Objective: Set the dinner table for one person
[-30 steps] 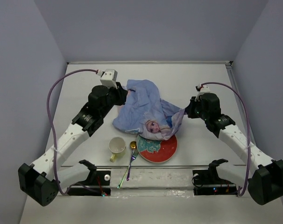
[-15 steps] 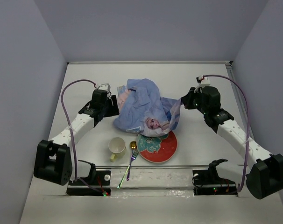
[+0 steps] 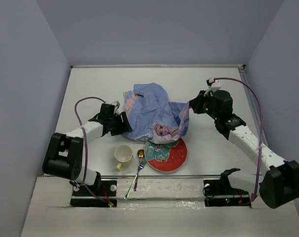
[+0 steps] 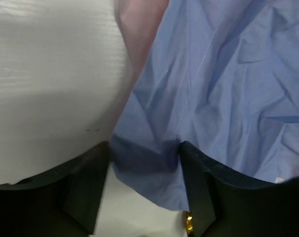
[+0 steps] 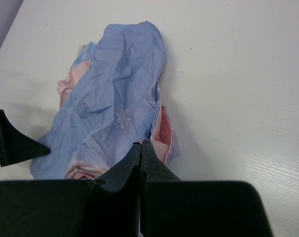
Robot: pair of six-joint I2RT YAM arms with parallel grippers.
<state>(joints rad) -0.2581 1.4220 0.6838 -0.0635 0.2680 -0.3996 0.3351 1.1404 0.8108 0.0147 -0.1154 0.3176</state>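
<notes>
The blue princess-print cloth mat [image 3: 152,111] lies crumpled in the middle of the white dinner table [image 3: 90,84], its near edge over the red plate [image 3: 173,158]. My left gripper [image 3: 124,123] is low at the mat's left edge. In the left wrist view its jaws [image 4: 144,168] stand open with a fold of the mat [image 4: 228,84] between them. My right gripper [image 3: 190,109] is shut on the mat's right corner and holds it raised. In the right wrist view its fingers [image 5: 141,144] are pressed together at the mat's edge [image 5: 110,98].
A yellow cup [image 3: 123,154] stands near the table's front, left of the plate. A gold spoon and an iridescent fork [image 3: 138,168] lie between cup and plate. The left gripper's dark finger [image 5: 16,145] shows at the left in the right wrist view.
My left arm has folded down and back, bringing its gripper from the mat's far left side to its near left edge. My right gripper has drawn the mat's right corner up and slightly inward.
</notes>
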